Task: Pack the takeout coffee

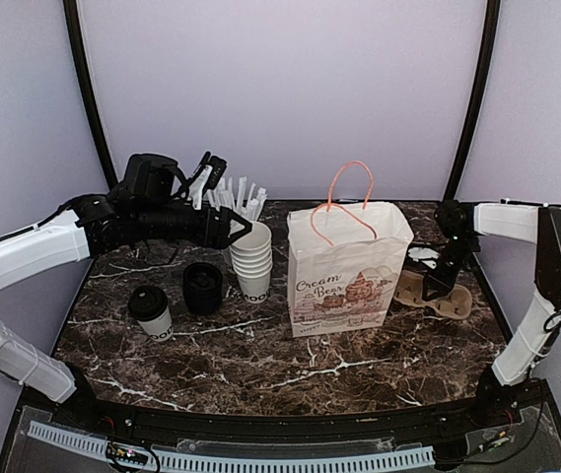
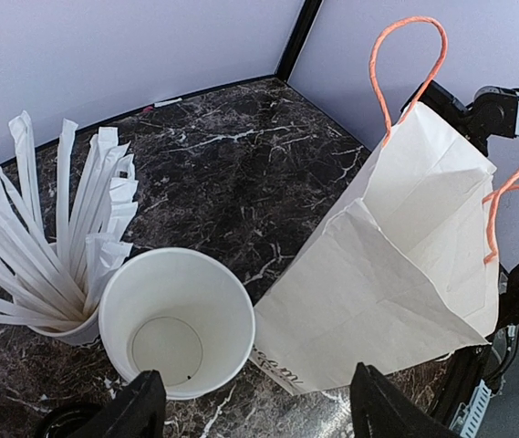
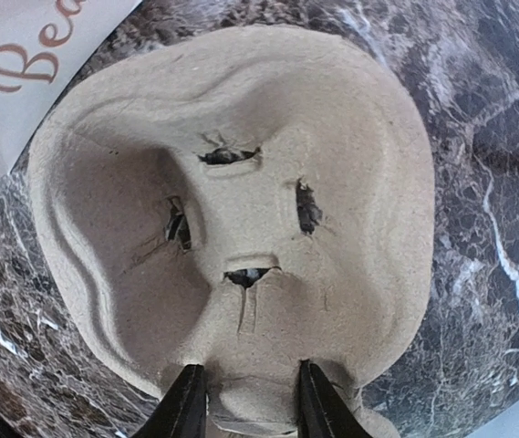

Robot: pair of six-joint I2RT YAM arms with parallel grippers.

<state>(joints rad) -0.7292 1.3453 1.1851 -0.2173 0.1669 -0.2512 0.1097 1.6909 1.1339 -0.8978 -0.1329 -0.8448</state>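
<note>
Right tool (image 3: 245, 400) astride pulp carrier (image 3: 350, 164) rim

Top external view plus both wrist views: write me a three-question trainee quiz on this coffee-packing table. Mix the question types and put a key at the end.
1. True or false: the takeout coffee is already inside the paper bag.
2. Multiple choice: the fingers of the right gripper flank the edge of which thing? A) takeout coffee B) cup carrier C) paper bag
3. Fill in: the open left gripper hangs over the ____.

Key
1. False; it stands on the table, left of the bag.
2. B
3. stack of lidless cups
</note>
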